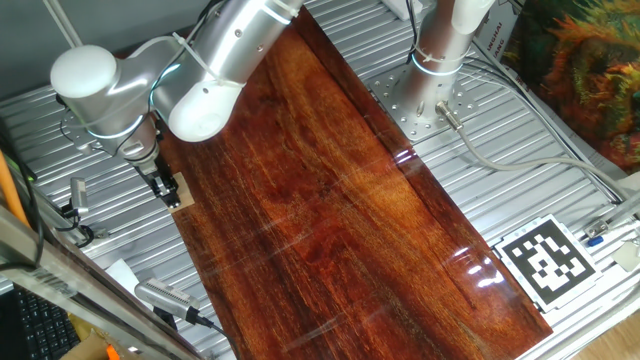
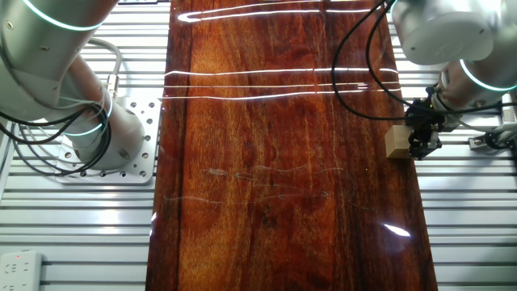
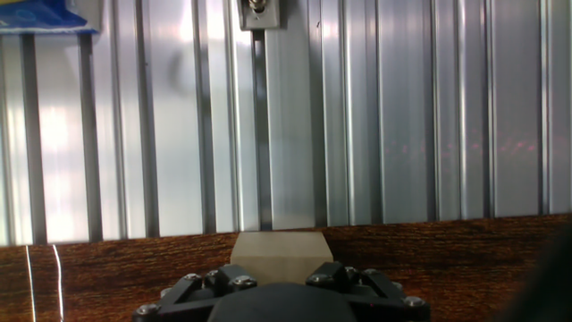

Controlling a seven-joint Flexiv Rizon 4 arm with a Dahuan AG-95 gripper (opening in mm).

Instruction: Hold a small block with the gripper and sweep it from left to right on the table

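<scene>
The small block point(image 2: 396, 141) is a light tan wooden cube at the edge of the table point(image 2: 275, 162), a glossy reddish-brown board. My gripper point(image 2: 420, 144), a black two-fingered tip, is shut on the block and holds it down at the board's edge. In one fixed view the gripper point(image 1: 166, 190) sits at the board's left edge with the block point(image 1: 181, 196) partly hidden behind the fingers. In the hand view the block point(image 3: 280, 255) shows between the black fingers point(image 3: 192, 288) at the bottom, on the board point(image 3: 465, 259) near its edge.
Ribbed grey metal surface point(image 3: 402, 107) surrounds the board. A fixed white column point(image 1: 440, 45) stands on a plate at the far side. A black-and-white marker tag point(image 1: 545, 258) lies on the right. Cables and connectors point(image 1: 165, 298) lie near the front left.
</scene>
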